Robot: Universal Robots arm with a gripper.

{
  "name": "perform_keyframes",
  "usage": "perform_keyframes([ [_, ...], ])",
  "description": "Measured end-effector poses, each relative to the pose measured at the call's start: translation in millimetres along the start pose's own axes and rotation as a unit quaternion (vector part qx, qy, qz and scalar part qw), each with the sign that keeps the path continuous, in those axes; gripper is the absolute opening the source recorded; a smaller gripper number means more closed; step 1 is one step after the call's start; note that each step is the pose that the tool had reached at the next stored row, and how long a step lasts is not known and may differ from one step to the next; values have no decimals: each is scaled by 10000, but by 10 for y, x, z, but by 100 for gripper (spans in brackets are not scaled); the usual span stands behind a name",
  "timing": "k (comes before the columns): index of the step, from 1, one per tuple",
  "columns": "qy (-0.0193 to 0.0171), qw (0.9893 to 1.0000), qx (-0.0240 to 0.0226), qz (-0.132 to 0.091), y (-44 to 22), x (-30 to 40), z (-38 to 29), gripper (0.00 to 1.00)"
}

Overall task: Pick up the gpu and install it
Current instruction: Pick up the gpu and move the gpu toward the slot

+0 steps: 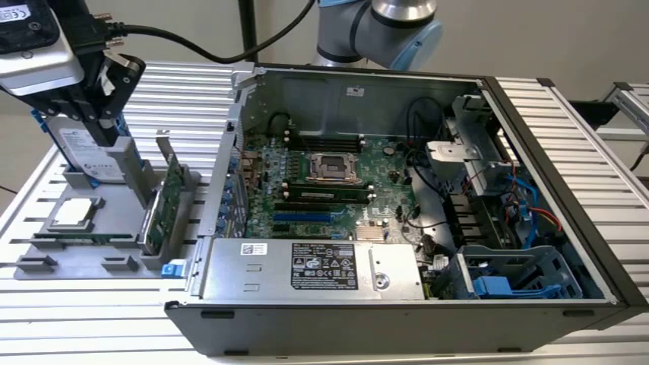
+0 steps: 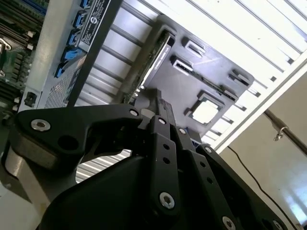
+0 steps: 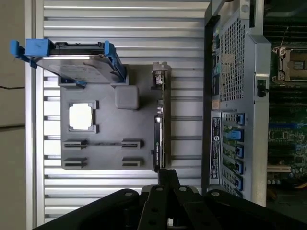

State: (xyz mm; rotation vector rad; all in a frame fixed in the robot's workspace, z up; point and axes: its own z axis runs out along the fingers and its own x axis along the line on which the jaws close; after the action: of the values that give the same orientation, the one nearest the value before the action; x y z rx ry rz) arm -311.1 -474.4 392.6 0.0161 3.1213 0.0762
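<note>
Gripper [image 1: 99,133] of mine is clenched on nothing, hovering by the blue-framed hard drive [image 1: 87,156]. Gpu [image 1: 163,199] stands on edge in the grey holder tray [image 1: 117,217], 9 o'clock from the open computer case [image 1: 406,327] in the exterior view, about 4 o'clock from my fingertips.

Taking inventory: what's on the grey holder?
On the grey holder: upright green gpu card, silver blue-framed hard drive, square silver chip, narrow green memory stick. The drive hides what's beneath it.
</note>
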Motion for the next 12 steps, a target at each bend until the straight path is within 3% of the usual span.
perform_keyframes([
  [12, 0, 10000, 0, 0, 0, -21, 0, 0],
])
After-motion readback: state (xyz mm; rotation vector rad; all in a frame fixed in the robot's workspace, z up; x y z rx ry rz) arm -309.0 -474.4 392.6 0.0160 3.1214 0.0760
